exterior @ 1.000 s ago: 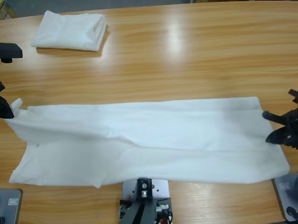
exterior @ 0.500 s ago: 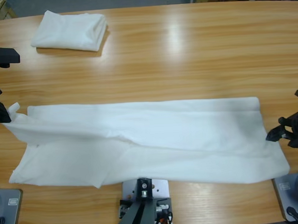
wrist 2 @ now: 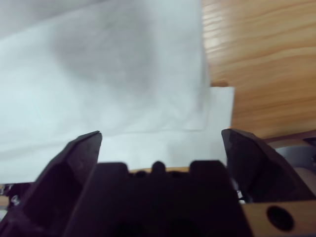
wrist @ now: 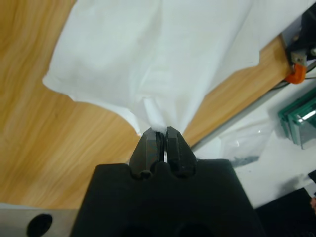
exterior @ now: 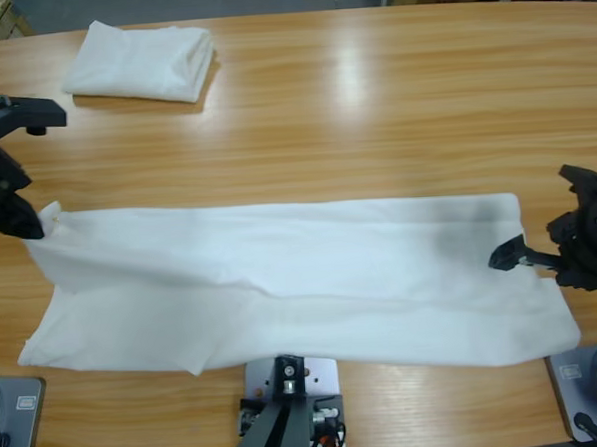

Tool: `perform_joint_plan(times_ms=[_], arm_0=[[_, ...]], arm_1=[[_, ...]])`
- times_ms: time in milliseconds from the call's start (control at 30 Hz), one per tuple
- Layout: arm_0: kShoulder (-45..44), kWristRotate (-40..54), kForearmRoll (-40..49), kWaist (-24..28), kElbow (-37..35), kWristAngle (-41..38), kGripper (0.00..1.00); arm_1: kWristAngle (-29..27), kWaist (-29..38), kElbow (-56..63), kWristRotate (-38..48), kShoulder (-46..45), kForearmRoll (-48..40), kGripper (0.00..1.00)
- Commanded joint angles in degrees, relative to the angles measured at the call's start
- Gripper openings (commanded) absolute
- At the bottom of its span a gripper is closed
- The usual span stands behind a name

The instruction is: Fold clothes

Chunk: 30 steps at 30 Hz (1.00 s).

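A long white T-shirt [exterior: 292, 284] lies spread lengthwise across the near half of the wooden table [exterior: 393, 108], folded into a broad band with one layer lapped over another along a shallow diagonal crease. Its left end is drawn up off the surface into a small peak, and the left gripper [exterior: 23, 223] is at that peak: in the left wrist view the left gripper [wrist: 159, 136] has its two black jaws pressed together on a gathered pinch of the cloth [wrist: 158, 59], which fans out from the jaws over the wood. Beyond the table edge in that view are a crumpled clear plastic bag [wrist: 242, 143] and an orange part [wrist: 295, 74] on dark equipment. At the opposite end the right gripper [exterior: 541, 256] is at the shirt's right edge, one jaw tip lying over the cloth and the other off toward the picture's edge. The right wrist view shows the right gripper [wrist 2: 160, 143] with jaws spread wide apart, nothing between them, looking along the flat shirt end [wrist 2: 108, 79] where a lower layer shows past the upper one at the corner. A second white T-shirt [exterior: 142, 59], folded into a compact rectangle, rests at the far left of the table, well apart from both grippers.
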Motion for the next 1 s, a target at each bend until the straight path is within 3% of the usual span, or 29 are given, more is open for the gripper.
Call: perform_joint_plan(times_ms=[33, 100, 233, 267, 333, 433, 533, 600, 633, 767, 1000], arm_0=[[-5.6, -10.8, -9.6, -0.2, 0.9, 13.9, 0.948], [-7.2, -15.7, -11.9, 1.1, 2.7, 14.3, 0.965], [-10.9, -24.4, -17.7, 2.5, 11.2, 11.4, 0.959], [-12.9, -25.7, -18.2, 2.0, 13.8, 9.4, 0.899], [-16.9, -28.4, -19.1, -0.4, 20.1, 8.4, 0.775], [-20.9, -30.8, -21.4, -4.1, 30.0, 7.6, 0.741], [-20.4, -32.1, -23.2, -6.0, 33.8, 5.2, 0.716], [-19.6, -32.4, -25.6, -6.0, 34.2, 4.9, 0.688], [-19.2, -32.4, -26.6, -6.0, 34.1, 4.8, 0.692], [-15.8, -32.3, -29.2, -6.0, 33.0, 4.8, 0.800], [-10.3, -32.1, -30.7, -6.9, 31.8, 2.9, 0.722]], arm_1=[[2.1, 4.2, -3.4, -4.5, -0.4, -3.6, 1.000], [3.8, 4.8, -5.5, -6.6, -0.8, -5.7, 0.974], [12.6, 5.4, -6.1, -10.9, 0.5, -16.3, 0.725], [15.2, 5.4, -6.2, -12.2, 1.7, -19.6, 0.705], [19.3, 5.5, -6.5, -14.2, 4.7, -25.4, 0.563], [26.3, 5.8, -6.6, -14.7, 10.7, -35.6, 0.563], [29.6, 6.8, -8.1, -14.7, 14.9, -40.7, 0.559], [31.3, 7.7, -8.6, -14.3, 17.5, -42.6, 0.554], [32.2, 8.4, -8.5, -13.8, 18.9, -43.9, 0.494], [34.1, 12.3, -8.6, -9.3, 24.8, -50.6, 0.477], [36.1, 15.1, -8.6, -6.3, 32.2, -59.5, 0.480]])
